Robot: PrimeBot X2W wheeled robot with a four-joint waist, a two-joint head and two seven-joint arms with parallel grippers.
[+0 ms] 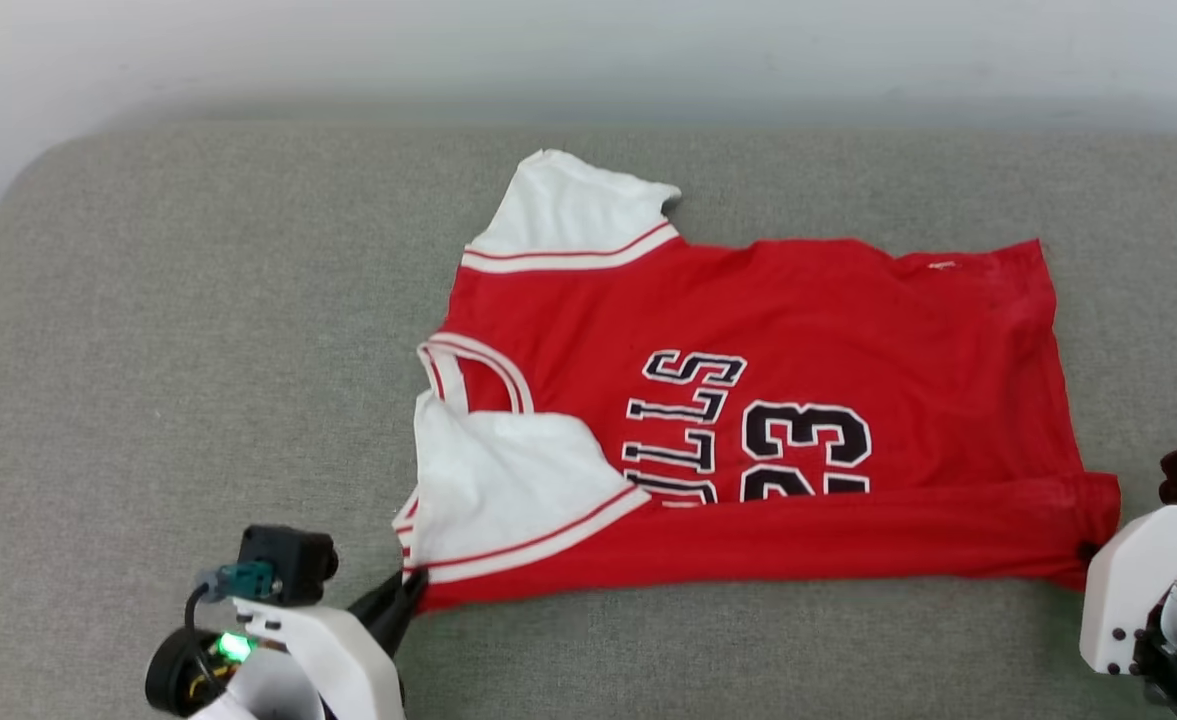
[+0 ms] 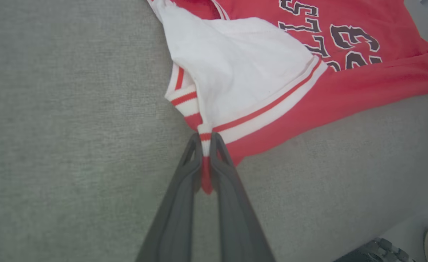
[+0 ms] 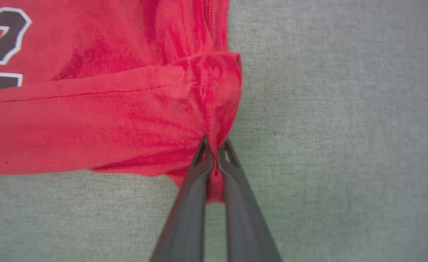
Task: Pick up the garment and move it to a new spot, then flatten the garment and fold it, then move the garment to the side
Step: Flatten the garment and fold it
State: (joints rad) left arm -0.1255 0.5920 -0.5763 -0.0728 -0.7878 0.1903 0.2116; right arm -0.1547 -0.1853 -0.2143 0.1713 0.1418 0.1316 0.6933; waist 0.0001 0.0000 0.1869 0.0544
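Grey padded surface (image 1: 198,350) carries everything. The garment (image 1: 798,330) lies roughly mid-surface, a bit to the robot's right, spread mostly flat. Its long axis runs left-right across the head view, collar end to the left and hem end to the right. The near long edge is already turned up over the body in a red band (image 1: 798,535), which hides the bottom of the lettering and of the 23 (image 1: 808,440). The near sleeve (image 1: 508,480) is folded in over the chest and the far sleeve (image 1: 568,215) sticks out toward the wall.

Key relation: both claws sit on the near long edge, one at each end of the axis, with the whole garment lying ahead of them, away from the robot. The left claw (image 2: 206,140) is pressed together on the striped trim at the near-left corner, with cloth visible between the fingers. The right claw (image 3: 215,143) is pinching bunched red fabric at the near-right hem corner. Each arm already owns its own end, so neither has to reach across.

My read: the fold step is in hand. The next move probably opens both claws and lets that near edge go. Until then the claws should travel in parallel and hold their spacing, or the edge will sag or skew.
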